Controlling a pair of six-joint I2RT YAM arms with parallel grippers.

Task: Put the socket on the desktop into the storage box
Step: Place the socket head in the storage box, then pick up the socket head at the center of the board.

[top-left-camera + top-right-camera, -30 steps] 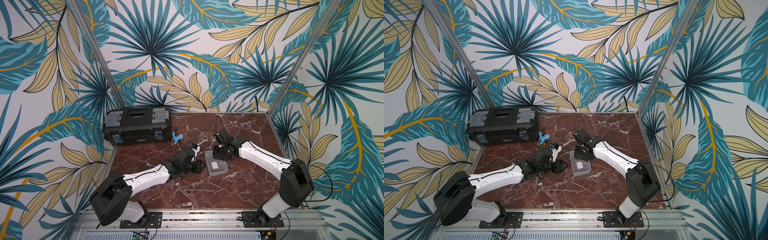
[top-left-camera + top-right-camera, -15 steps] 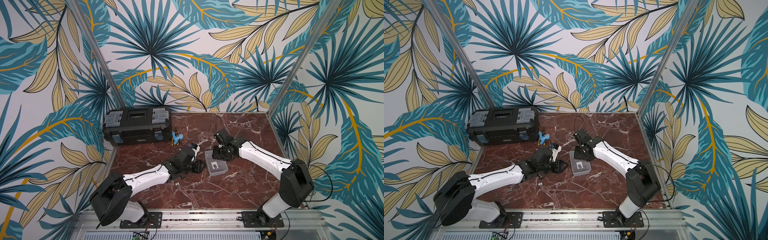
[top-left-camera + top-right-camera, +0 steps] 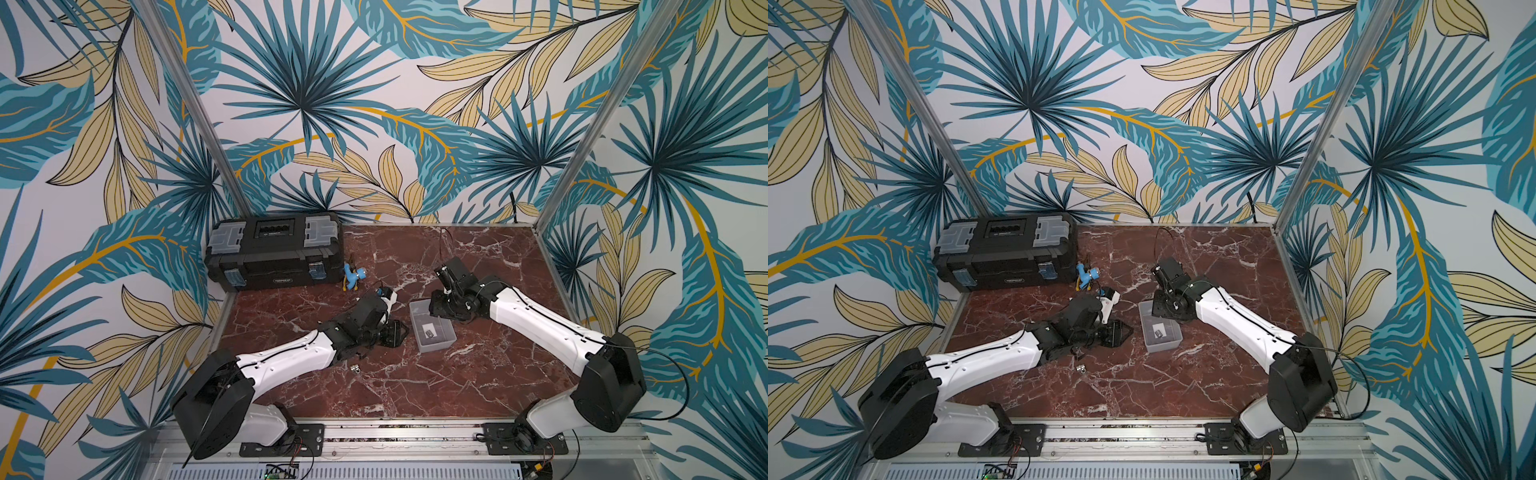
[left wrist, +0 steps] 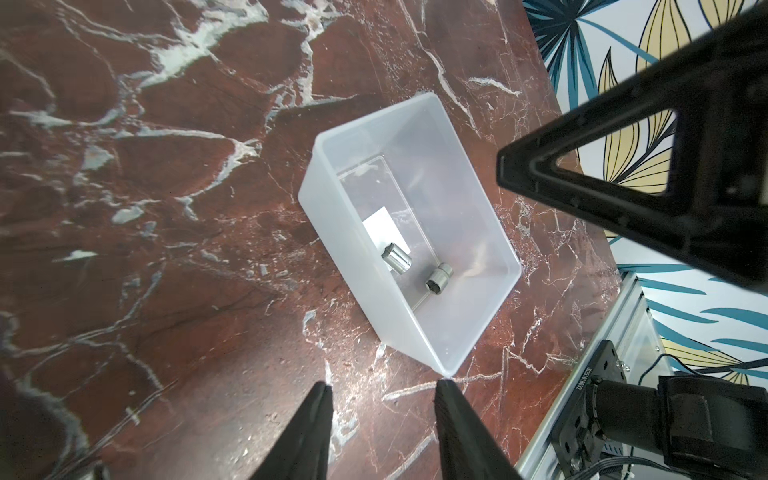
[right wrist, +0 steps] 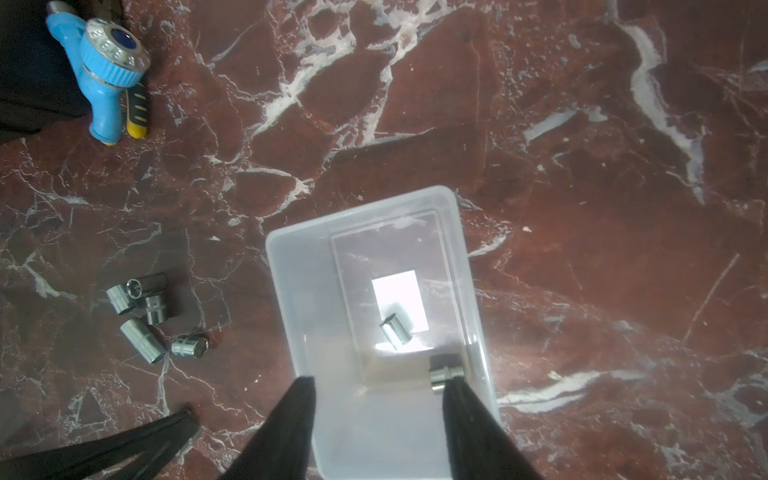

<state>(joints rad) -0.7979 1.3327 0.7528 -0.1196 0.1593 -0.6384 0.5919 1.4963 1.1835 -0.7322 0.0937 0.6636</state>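
The translucent storage box (image 3: 443,346) (image 3: 1170,343) (image 5: 291,299) stands mid-desktop (image 3: 415,386) with two chrome sockets (image 4: 397,261) (image 5: 445,374) lying on its floor. My right gripper (image 5: 378,384) (image 3: 440,309) hangs open over one end of the box, one fingertip beside a socket. My left gripper (image 4: 383,386) (image 3: 397,332) is open and empty, low over the marble, one fingertip by a box corner. Several loose sockets (image 5: 143,340) lie on the desktop beside the box, hidden under my left wrist in both top views. One more socket (image 3: 355,368) (image 3: 1080,368) lies near my left forearm.
A black toolbox (image 3: 274,249) with grey latches stands at the back left. A blue hose nozzle (image 3: 353,276) (image 5: 112,70) and a yellow-black tool handle (image 5: 137,112) lie next to it. Aluminium rails edge the desktop; patterned walls close three sides.
The box keeps its place in the top views; my right arm has shifted to the right, and my left elbow slightly to the left.
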